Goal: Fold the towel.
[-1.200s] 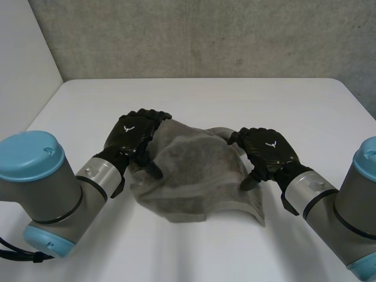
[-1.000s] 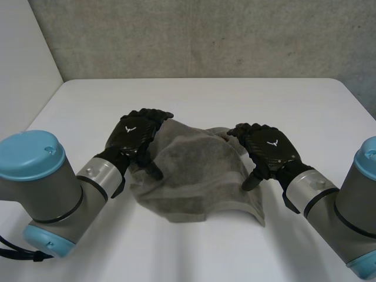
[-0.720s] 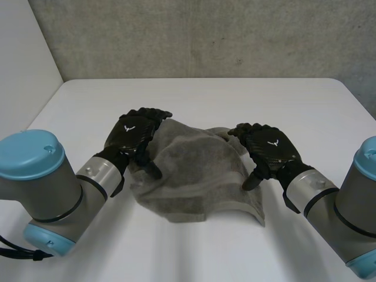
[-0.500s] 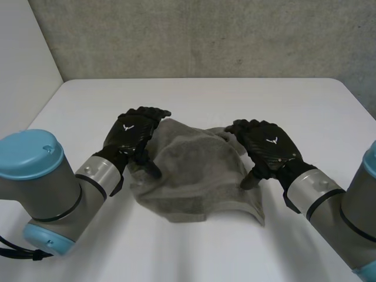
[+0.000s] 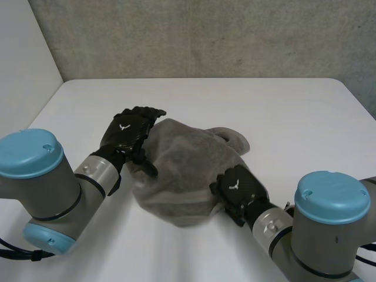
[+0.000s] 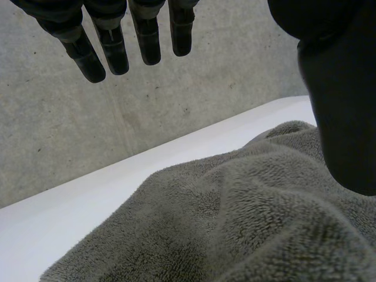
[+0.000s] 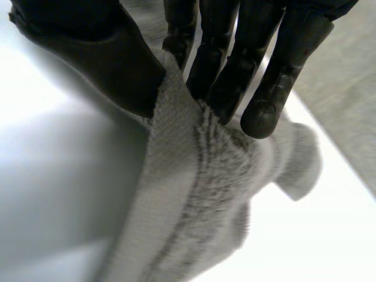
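A crumpled grey towel lies in the middle of the white table. My left hand rests at the towel's left edge, open, with fingers straight and the thumb on the cloth. In the left wrist view the fingers hover above the towel, holding nothing. My right hand is at the towel's near right edge. In the right wrist view its thumb and fingers pinch a raised fold of the towel's banded edge.
A grey concrete wall stands behind the table's far edge. A small flap of the towel sticks out at the far right. Bare table surface surrounds the towel on all sides.
My right hand has moved from the towel's far right side to its near right edge and closed on it. The near right corner has bunched inward. The left hand shifted slightly away.
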Tool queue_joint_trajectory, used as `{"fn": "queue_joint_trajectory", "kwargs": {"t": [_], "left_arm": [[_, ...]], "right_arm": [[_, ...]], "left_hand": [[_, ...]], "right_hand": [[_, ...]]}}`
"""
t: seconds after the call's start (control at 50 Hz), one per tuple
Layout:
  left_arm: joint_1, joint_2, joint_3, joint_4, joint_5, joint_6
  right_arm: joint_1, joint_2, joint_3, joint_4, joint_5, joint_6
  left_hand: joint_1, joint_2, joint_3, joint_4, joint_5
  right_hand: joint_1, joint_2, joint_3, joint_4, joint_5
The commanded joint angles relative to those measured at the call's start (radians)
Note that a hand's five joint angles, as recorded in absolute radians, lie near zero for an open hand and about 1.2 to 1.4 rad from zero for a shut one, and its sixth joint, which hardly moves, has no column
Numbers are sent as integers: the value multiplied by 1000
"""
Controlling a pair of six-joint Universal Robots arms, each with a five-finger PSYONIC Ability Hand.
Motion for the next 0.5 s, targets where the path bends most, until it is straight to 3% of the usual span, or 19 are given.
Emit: {"fn": "queue_joint_trajectory", "kwargs": {"t": [0.02, 0.28, 0.3, 0.32, 0.34, 0.36, 0.38, 0.5], "left_arm": [[-2, 0, -5, 2, 3, 2], [-2, 0, -7, 2, 5, 4], [-2, 0, -7, 2, 5, 4], [-2, 0, -7, 2, 5, 4], [-2, -1, -7, 2, 5, 4], [-2, -1, -7, 2, 5, 4], [-3, -1, -7, 3, 5, 5], [-6, -6, -7, 2, 6, 39]], "right_arm": [[-116, -70, -10, -109, 176, 76], [-314, 18, -125, -85, 326, 32], [-320, 28, -133, -83, 351, 18], [-321, 28, -133, -83, 351, 18], [-322, 36, -136, -83, 371, 6], [-322, 36, -136, -83, 371, 6], [-319, 36, -134, -81, 386, -2], [-293, 6, -83, -95, 339, 9]], "left_hand": [[-64, -52, -37, -56, -54], [-64, -52, -37, -56, -54], [-61, -49, -34, -53, -51], [-61, -49, -34, -53, -51], [-61, -49, -34, -53, -51], [-61, -49, -34, -53, -51], [-58, -46, -31, -50, -48], [-49, -37, -22, -41, -39]], "right_hand": [[71, 82, 87, 62, 55], [71, 82, 87, 62, 55], [-137, -126, -121, -146, -153], [-139, -128, -123, -148, -155], [-660, -648, -644, -668, -676], [-665, -653, -649, -674, -681], [-961, -950, -945, -970, -977], [-950, -938, -934, -958, -966]]}}
